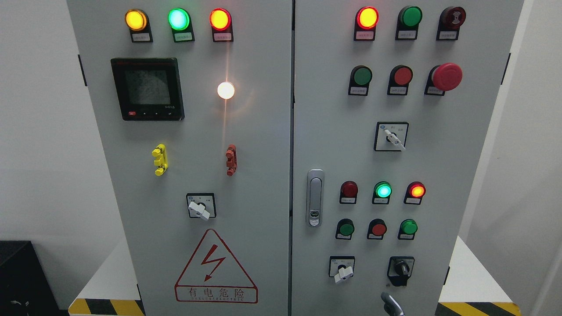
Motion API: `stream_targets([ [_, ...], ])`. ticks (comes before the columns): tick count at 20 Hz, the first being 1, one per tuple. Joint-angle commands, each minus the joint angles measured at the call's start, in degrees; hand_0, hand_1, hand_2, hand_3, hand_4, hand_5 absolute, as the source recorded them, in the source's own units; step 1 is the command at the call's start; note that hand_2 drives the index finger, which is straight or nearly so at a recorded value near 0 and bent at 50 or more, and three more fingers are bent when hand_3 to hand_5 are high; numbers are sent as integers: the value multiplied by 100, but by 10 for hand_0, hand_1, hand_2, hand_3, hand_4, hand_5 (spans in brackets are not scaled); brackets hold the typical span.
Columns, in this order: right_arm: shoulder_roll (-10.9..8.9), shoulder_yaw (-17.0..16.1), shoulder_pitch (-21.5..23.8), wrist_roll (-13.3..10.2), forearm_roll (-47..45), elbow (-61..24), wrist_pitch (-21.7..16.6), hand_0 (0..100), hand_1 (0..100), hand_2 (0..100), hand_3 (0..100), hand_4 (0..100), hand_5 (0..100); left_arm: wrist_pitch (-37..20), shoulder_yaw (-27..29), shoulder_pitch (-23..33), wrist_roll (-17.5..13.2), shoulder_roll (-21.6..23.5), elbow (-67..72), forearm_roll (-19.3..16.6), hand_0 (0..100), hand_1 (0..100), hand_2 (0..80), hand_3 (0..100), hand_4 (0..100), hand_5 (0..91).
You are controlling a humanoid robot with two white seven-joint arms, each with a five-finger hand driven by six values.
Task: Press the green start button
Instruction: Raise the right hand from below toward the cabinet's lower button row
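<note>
A grey electrical cabinet fills the head view. Its right door (439,175) carries three unlit green push buttons: one in the upper row (362,75) and two in the lower row, at the left (346,228) and right (408,227). A green lamp (383,190) glows above the lower row. A grey tip of my right hand (391,305) pokes in at the bottom edge, below the lower buttons and touching none of them. The rest of the hand is out of frame. My left hand is not in view.
Red buttons (402,75) (378,228), a red mushroom stop button (447,76), rotary switches (391,136) (342,273) (401,267) and a door handle (314,197) sit near the green buttons. The left door (246,197) has lamps, a meter (147,87) and a warning triangle (215,267).
</note>
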Motion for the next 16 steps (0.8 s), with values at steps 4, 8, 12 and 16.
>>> stream_targets([
  [4, 0, 44, 0, 0, 11, -2, 3, 0, 57, 0, 29, 0, 0, 4, 0, -132, -5, -1, -158, 0, 120, 556, 0, 0, 0, 0],
  [8, 0, 53, -18, 0, 72, -2, -6, 0, 60, 0, 29, 0, 0, 4, 0, -132, -5, -1, -158, 0, 120, 556, 0, 0, 0, 0],
  [12, -9, 27, -193, -70, 763, 7, -50, 0, 307, 0, 264, 241, 86, 4, 0, -132, -5, -1, -158, 0, 120, 556, 0, 0, 0, 0],
  [16, -9, 27, -334, -237, 1836, 24, -76, 115, 364, 0, 509, 506, 430, 4, 0, -132, -5, -1, -158, 0, 120, 556, 0, 0, 0, 0],
])
